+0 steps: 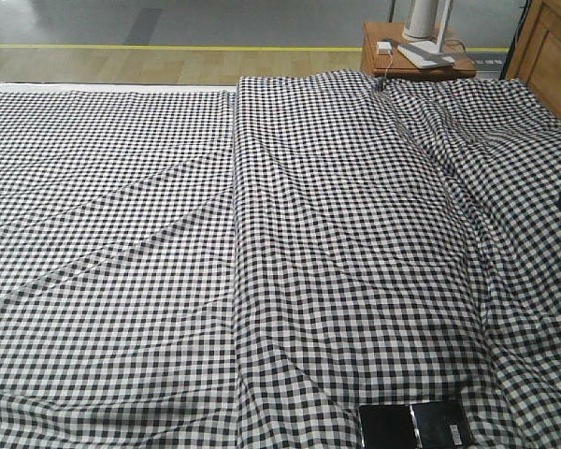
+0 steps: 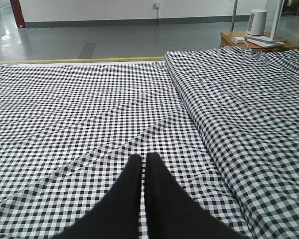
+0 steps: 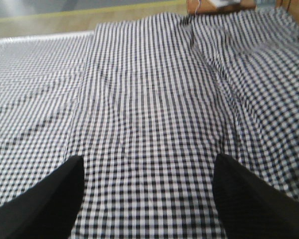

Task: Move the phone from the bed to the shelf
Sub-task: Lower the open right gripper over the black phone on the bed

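Phone (image 1: 419, 427) lies flat on bed (image 1: 262, 234), at the near edge, right of centre. Right pincer (image 3: 148, 159) is spread wide and empty, phone outside its view. Left pincer (image 2: 142, 167) is closed and empty. Probably best: bring right pincer to near edge, straddle phone's narrow width, press lightly into cloth, then close.

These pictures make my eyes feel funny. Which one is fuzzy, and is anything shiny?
Right wrist view: the checked cloth on the bed looks smeared, so that one is fuzzy. Front view: sharp, with pale reflections on the glossy phone. Left wrist view: sharp, with glare on the grey floor.
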### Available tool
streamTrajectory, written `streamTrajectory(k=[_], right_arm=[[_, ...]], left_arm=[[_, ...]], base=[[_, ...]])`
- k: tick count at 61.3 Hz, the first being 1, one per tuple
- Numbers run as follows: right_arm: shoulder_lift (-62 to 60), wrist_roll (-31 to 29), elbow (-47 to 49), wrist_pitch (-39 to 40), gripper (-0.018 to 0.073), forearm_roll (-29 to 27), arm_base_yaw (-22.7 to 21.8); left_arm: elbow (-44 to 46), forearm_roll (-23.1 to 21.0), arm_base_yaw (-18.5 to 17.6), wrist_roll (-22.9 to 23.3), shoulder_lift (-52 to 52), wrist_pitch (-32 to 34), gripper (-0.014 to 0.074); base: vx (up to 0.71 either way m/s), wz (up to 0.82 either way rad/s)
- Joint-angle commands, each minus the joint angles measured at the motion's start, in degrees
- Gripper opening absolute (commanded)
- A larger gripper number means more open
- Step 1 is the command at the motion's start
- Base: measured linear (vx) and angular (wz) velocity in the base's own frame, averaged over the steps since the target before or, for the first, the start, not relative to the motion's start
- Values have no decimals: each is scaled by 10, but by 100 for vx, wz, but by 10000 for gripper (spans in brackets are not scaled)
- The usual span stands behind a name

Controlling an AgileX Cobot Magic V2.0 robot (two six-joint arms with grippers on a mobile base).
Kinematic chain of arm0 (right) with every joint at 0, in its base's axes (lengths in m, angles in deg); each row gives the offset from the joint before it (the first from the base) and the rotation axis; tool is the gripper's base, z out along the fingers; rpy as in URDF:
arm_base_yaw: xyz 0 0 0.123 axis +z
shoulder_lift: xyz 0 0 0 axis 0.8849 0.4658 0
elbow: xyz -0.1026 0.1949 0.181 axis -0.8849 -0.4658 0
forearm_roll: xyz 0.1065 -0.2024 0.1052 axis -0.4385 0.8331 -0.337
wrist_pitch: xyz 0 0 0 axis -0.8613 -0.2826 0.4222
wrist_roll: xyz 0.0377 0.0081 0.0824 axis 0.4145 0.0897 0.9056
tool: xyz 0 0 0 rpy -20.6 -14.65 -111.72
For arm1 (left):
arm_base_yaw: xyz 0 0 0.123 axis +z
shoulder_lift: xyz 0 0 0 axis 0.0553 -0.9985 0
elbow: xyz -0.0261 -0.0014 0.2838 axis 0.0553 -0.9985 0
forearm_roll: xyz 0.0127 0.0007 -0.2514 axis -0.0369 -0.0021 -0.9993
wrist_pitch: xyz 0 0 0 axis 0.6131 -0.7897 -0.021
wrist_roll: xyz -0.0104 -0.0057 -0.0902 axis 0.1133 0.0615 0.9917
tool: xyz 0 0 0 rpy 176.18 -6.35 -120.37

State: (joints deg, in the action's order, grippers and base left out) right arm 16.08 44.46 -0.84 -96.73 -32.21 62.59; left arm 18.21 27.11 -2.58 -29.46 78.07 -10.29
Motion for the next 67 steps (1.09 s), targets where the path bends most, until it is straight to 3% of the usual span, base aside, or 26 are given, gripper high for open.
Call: streamTrajectory(k=[1,24,35,50,59,67], right_arm=[[38,1,57,4,505,5,-3],[188,-65,226,-152,505,4,-9],[221,-136,262,-193,505,-39,-101],[279,-268,265,-236,505,-161,-245],[331,-330,265,-229,505,-195,-283],[384,-396,265,-228,505,-202,-282]], left_arm=[[-1,-4,-2,2,3,42,1],[-1,-4,-2,2,3,42,1],[-1,-4,-2,2,3,42,1],[-1,-4,-2,2,3,42,1],[-1,-4,-2,2,3,42,1],[-1,-4,-2,2,3,42,1]], base=[[0,0],[0,0],[0,0],[0,0],[0,0],[0,0]])
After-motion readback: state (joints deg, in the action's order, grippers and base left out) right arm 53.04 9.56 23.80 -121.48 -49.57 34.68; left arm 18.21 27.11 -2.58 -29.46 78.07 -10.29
